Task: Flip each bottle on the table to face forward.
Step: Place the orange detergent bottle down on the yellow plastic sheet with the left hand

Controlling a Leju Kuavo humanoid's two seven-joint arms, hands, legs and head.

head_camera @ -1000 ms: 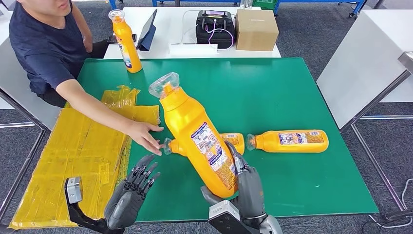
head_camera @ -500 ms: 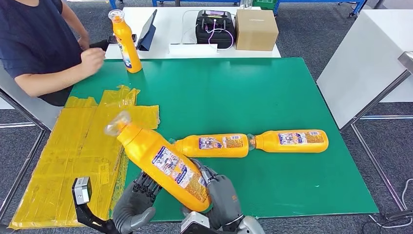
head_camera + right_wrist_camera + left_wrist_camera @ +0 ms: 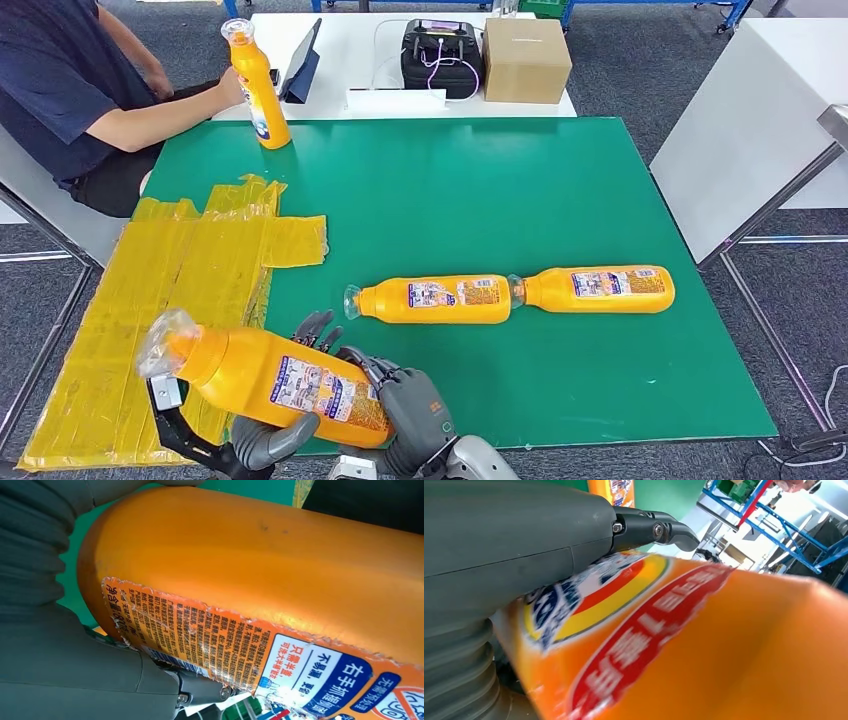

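Observation:
A large orange bottle [image 3: 270, 378] with a clear cap lies almost level above the table's front left edge, cap pointing left and back label up. My right hand [image 3: 415, 410] grips its base, and my left hand [image 3: 268, 438] holds its body from underneath. The left wrist view has the orange bottle [image 3: 704, 645] with its front logo pressed against my left hand [image 3: 514, 545]. In the right wrist view the bottle [image 3: 280, 560] lies in my right hand [image 3: 65, 670]. Two similar orange bottles [image 3: 435, 299] [image 3: 595, 288] lie end to end on the green table [image 3: 480, 190].
A fourth orange bottle [image 3: 257, 85] stands upright at the back left corner, with a seated person's hand [image 3: 232, 88] beside it. A yellow plastic sheet [image 3: 170, 290] covers the table's left edge. A cardboard box [image 3: 526, 60], black device [image 3: 441, 55] and tablet [image 3: 303, 60] sit behind.
The held bottle tipped from nearly upright to level and swung left and toward me. My left hand is now under it. The person's arm drew back to the far upright bottle.

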